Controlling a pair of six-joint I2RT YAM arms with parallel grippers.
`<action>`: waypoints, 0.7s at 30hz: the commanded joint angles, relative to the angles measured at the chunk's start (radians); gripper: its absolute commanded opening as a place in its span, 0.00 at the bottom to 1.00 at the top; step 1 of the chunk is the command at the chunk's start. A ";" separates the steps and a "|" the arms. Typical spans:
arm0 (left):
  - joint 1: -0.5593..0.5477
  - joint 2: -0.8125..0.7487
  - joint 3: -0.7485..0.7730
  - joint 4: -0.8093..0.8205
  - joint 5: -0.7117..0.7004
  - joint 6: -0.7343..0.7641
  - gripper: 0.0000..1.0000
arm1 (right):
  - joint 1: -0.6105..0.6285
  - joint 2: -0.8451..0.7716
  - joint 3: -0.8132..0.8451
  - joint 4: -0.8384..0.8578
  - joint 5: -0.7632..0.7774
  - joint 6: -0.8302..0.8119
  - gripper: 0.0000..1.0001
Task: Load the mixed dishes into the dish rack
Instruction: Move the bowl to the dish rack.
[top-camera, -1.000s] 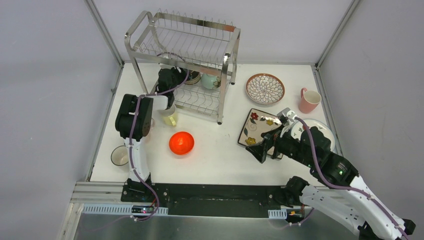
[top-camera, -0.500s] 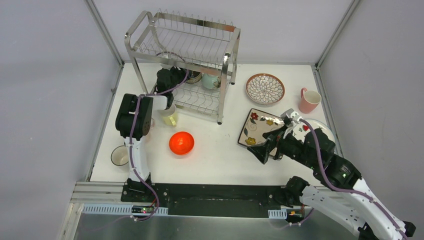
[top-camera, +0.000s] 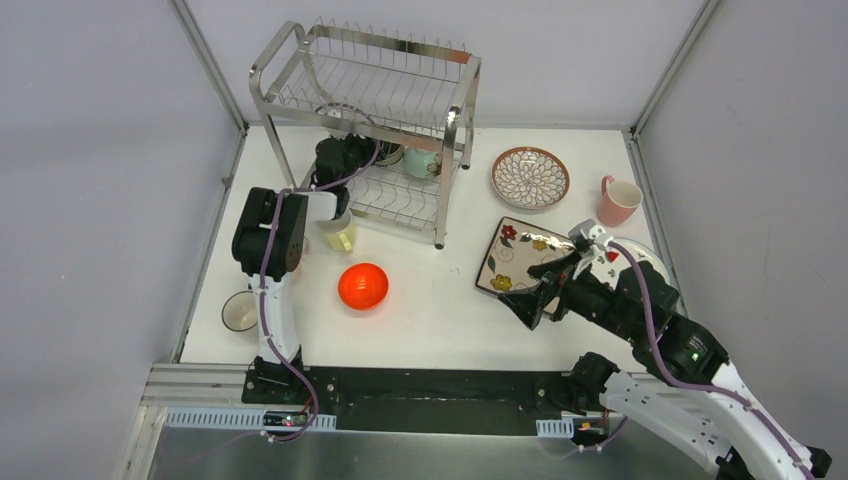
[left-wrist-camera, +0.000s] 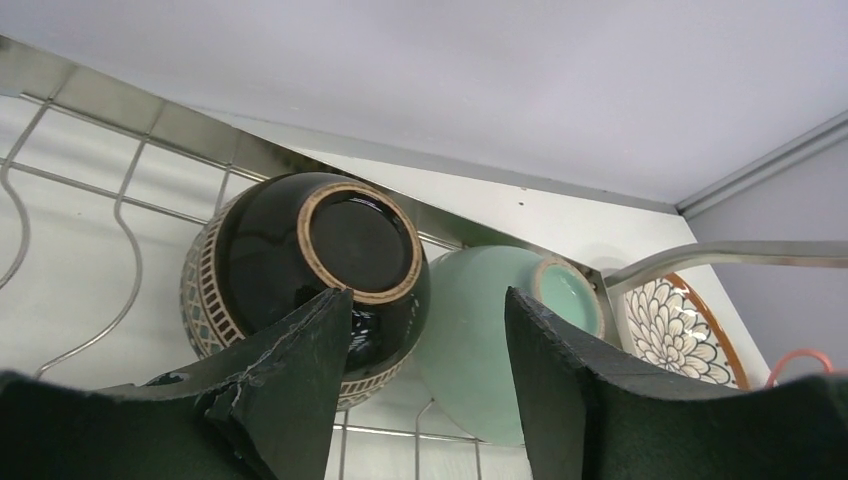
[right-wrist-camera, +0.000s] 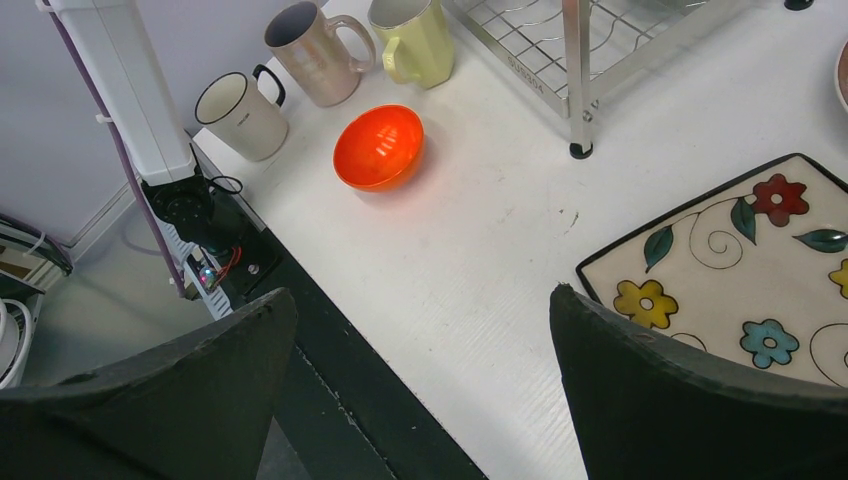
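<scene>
So the left arm is reaching into the bottom shelf of the dish rack. Its wrist cam shows the left fingers spread apart with nothing pinched between them. They're sitting right in front of a dark bowl with a tan foot ring and a patterned band, which is tipped so its bottom faces the camera. I can't tell if a finger is actually touching it. A mint bowl is right beside it on the same lower shelf, tipped the same way. The top shelf has no dishes on it.

Everything else is out on the desk. The right fingers are spread as wide as they go and holding nothing, hanging over the near-left corner of the square floral cream plate, which lies flat. The petal-pattern plate and pink mug are toward the far right, and the white plate is mostly hidden under the right arm. The orange bowl sits upright in front of the rack, with the yellow-green mug just behind it. A beige mug and a white mug stand along the left edge.
</scene>
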 joint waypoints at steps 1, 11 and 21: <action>-0.026 0.012 -0.017 0.006 0.062 -0.012 0.60 | -0.003 -0.009 0.020 0.013 0.018 0.011 1.00; -0.034 0.028 0.002 -0.025 0.081 0.013 0.62 | -0.002 0.023 0.031 0.017 0.020 0.003 1.00; -0.034 -0.030 -0.053 -0.010 0.065 0.031 0.65 | -0.004 0.030 0.035 0.020 0.025 0.014 1.00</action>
